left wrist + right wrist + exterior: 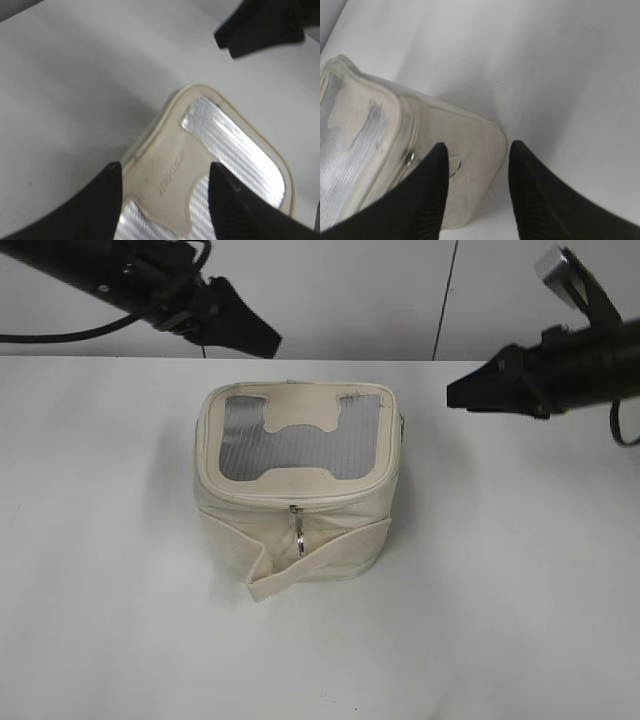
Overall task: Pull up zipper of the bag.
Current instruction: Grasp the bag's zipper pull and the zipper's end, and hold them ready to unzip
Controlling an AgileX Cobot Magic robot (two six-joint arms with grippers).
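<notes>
The bag (pixel 298 495) is sitting on the white table (pixel 520 590); its zipper (pixel 296 508) is circling the top rim. Faint patch lettering is proving unreadable. Both the left gripper (pixel 165 200) and right gripper (pixel 477 192) are hovering spread, holding nothing.

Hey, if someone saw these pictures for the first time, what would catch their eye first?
The cream bag sits mid-table, its grey mesh top facing up and a silver ring pull hanging at the front. Two black pincers hover open above it, the left pincer behind and the right pincer beside.
</notes>
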